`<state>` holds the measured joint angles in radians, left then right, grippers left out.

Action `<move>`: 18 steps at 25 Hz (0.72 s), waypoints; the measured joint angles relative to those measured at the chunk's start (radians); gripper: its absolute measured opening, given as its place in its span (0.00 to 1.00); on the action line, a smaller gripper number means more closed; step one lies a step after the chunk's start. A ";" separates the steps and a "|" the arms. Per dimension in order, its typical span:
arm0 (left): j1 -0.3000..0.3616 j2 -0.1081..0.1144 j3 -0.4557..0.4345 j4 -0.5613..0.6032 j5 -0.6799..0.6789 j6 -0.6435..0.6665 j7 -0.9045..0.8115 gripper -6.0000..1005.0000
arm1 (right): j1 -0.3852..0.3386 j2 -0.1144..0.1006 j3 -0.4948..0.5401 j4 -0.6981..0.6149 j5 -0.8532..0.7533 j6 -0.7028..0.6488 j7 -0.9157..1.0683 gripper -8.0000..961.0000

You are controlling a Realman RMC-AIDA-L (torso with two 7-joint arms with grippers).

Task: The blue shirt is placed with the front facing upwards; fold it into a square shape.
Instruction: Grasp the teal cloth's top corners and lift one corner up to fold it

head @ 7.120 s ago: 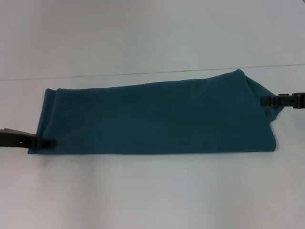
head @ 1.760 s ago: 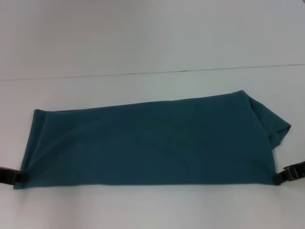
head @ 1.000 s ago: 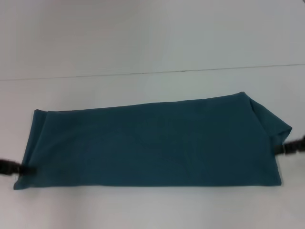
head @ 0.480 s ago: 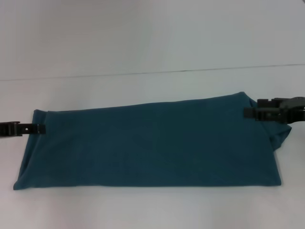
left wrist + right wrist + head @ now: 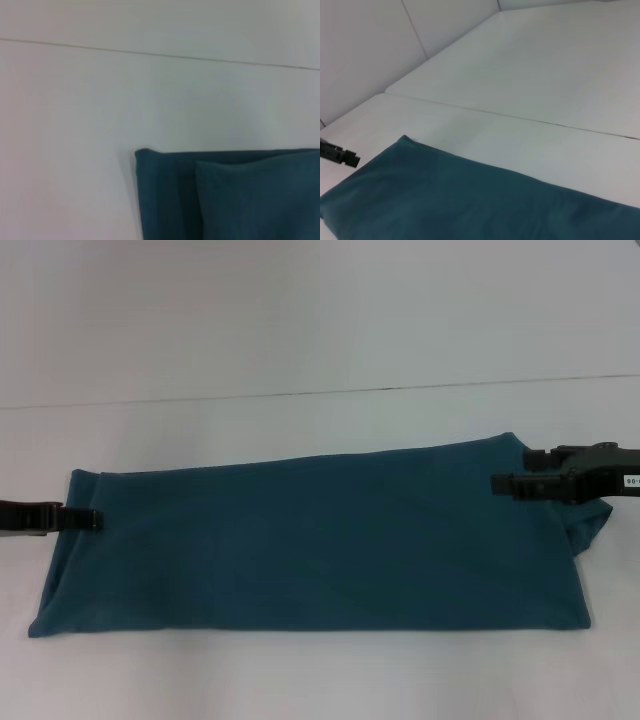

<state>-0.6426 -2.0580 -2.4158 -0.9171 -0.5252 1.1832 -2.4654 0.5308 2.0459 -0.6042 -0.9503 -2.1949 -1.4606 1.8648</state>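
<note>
Blue shirt (image 5: pixel 320 540) lies folded in long band across white desk (image 5: pixel 320 330). Left gripper (image 5: pixel 92 520) at its left end, right gripper (image 5: pixel 500 483) over right end, its jaws open; left jaws' state can't tell.

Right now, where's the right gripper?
Head view: the right gripper is at the right side, over the far right corner of the folded shirt, pointing toward the middle.

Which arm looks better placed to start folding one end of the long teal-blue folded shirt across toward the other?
Probably the right: the right gripper already reaches over the teal-blue shirt at its far corner, while the left gripper sits only at the opposite short edge.
</note>
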 joint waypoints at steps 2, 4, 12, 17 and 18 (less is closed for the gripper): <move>-0.002 -0.001 0.002 0.001 0.002 -0.012 -0.006 0.87 | 0.000 0.005 -0.001 0.002 0.000 0.001 -0.022 0.84; -0.004 -0.001 0.002 0.004 0.007 -0.024 -0.011 0.87 | 0.003 0.012 -0.004 0.011 0.001 0.002 -0.050 0.85; -0.009 -0.012 0.001 0.046 0.021 -0.128 -0.041 0.87 | 0.011 0.044 -0.054 0.058 0.046 0.075 -0.103 0.85; -0.013 -0.028 0.003 0.050 0.030 -0.143 -0.035 0.86 | 0.010 0.045 -0.056 0.124 0.108 0.111 -0.156 0.85; -0.014 -0.029 0.003 0.048 0.027 -0.141 -0.036 0.86 | 0.008 0.045 -0.054 0.131 0.116 0.129 -0.167 0.85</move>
<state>-0.6563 -2.0866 -2.4128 -0.8693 -0.4982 1.0424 -2.5011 0.5393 2.0909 -0.6582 -0.8192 -2.0792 -1.3313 1.6978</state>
